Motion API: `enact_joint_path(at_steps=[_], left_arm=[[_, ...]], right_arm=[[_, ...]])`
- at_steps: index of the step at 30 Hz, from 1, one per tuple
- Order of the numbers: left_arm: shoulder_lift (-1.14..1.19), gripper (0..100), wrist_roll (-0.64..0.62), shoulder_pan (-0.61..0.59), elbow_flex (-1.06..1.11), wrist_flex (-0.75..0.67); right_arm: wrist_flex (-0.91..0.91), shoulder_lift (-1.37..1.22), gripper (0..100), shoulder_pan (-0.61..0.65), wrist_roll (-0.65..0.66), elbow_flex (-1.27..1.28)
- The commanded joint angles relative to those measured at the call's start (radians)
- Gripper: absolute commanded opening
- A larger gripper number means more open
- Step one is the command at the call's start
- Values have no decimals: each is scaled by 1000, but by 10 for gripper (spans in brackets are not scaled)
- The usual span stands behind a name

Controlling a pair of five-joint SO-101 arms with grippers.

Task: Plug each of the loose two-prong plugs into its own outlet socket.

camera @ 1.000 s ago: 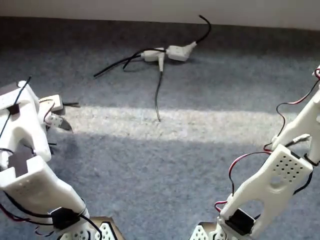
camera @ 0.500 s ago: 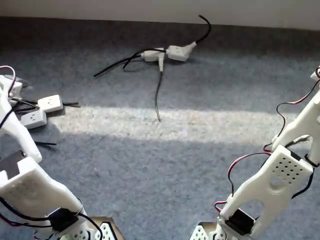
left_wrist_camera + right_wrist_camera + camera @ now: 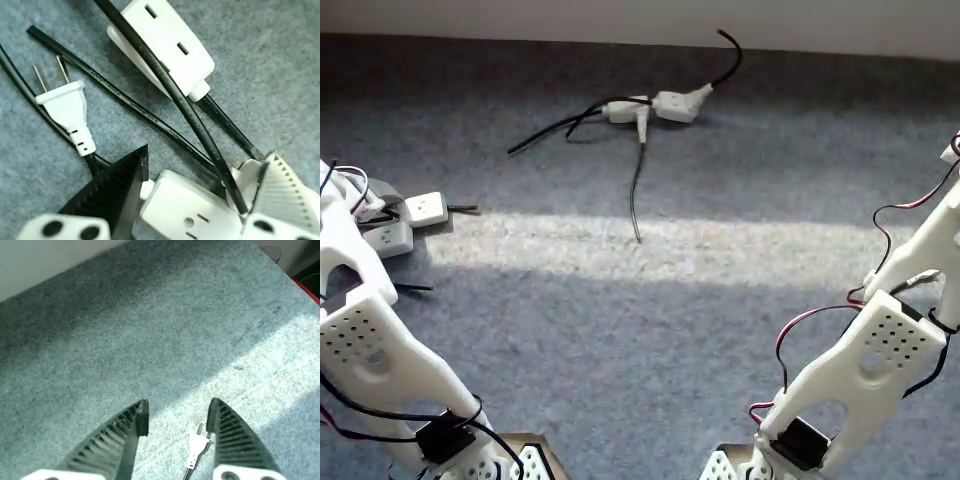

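Cords [image 3: 182,102] cross in a black tangle at the far left of the carpet [image 3: 650,330]. There the left pincer [image 3: 207,155] hangs open and empty, its jaws astride one socket [image 3: 185,212], with a second socket [image 3: 165,42] just beyond. Beside them a loose plug [image 3: 65,107] lies flat on the carpet, apart from both sockets, its two bare prongs pointing away from the pincer. We judge it light and hard: a smooth moulded body that may slip under a slack grip, and thin prongs that would bend if squeezed. Its cord looks stiff enough to tug it askew. We would take hold across the flat sides of the body, behind the prongs and ahead of the ribbed neck, never on the cord. The sockets look just as light and will likely skate on the carpet when pushed, so one wants bracing. Far back in the middle, a white pair [image 3: 655,105] seems already joined, though we cannot be sure. At the right, the right pincer [image 3: 178,415] is open above the carpet, gripping nothing. A second plug [image 3: 198,442] lies on the carpet beyond it, seen between the jaws, untouched.
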State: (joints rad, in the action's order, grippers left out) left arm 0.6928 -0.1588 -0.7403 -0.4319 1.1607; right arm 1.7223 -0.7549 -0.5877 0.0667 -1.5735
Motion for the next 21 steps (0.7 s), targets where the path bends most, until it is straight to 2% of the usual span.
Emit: enact_joint_path(at_steps=[1, 6, 8, 13, 16, 18, 21], left_arm=[[-10, 334, 123, 2, -30, 38], [-18, 334, 218, 54, -62, 138], [-18, 334, 215, 85, -105, 195], [-18, 335, 216, 160, -351, 428], [-13, 337, 241, 185, -504, 480], [-10, 337, 365, 206, -573, 485], [-8, 337, 511, 237, -559, 485]], right_arm=[[38, 61, 195, -13, 12, -31], [38, 61, 195, -13, 12, -31], [38, 61, 195, -13, 12, -31], [39, 61, 195, -15, 17, -30], [39, 61, 195, -27, 18, -30], [39, 61, 195, -30, 18, -30], [39, 61, 195, -33, 18, -30]])
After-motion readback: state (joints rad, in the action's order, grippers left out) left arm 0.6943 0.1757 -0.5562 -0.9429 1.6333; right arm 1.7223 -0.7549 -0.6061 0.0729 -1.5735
